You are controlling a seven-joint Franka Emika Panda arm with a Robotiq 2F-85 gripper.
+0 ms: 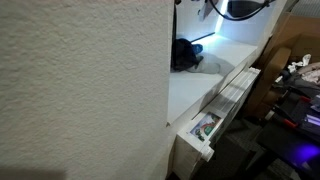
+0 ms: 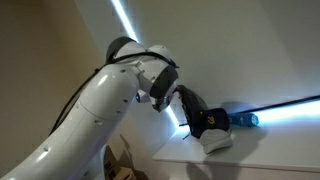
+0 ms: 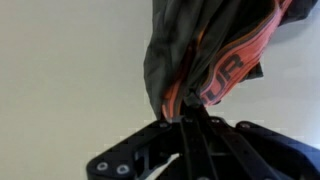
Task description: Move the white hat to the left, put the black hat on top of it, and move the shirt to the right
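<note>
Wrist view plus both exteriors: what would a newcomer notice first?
In the wrist view, the tool pinches a dark cloth with an orange lettered band, which fills the upper right of the frame. In an exterior view, the white arm dominates. It holds the dark cloth above a white ledge, with a bright blue item just beyond.
</note>
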